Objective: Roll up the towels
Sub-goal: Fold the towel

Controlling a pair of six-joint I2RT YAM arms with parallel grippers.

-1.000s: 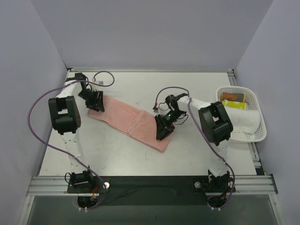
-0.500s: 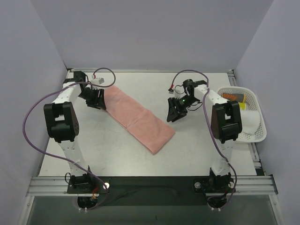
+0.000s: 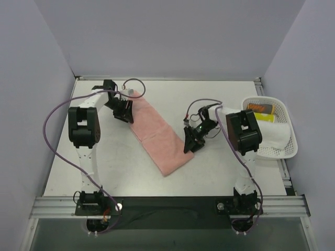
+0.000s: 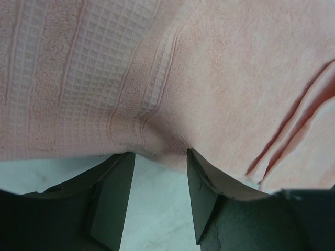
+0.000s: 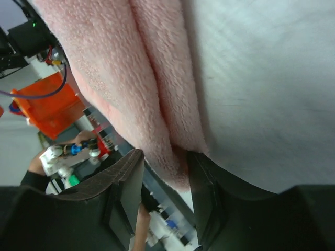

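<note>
Two pink towel (image 3: 157, 133) edges: left fingers (image 4: 112, 198) sit open at one, right fingers (image 5: 125, 193) straddle another.

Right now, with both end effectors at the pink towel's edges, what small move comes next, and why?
Probably pinch the right end effector shut on the doubled edge of the pink towel. Its wrist view shows that edge between its fingers, but not a firm grip. The left end effector sits at the far end; the towel lies flat, unrolled.
</note>
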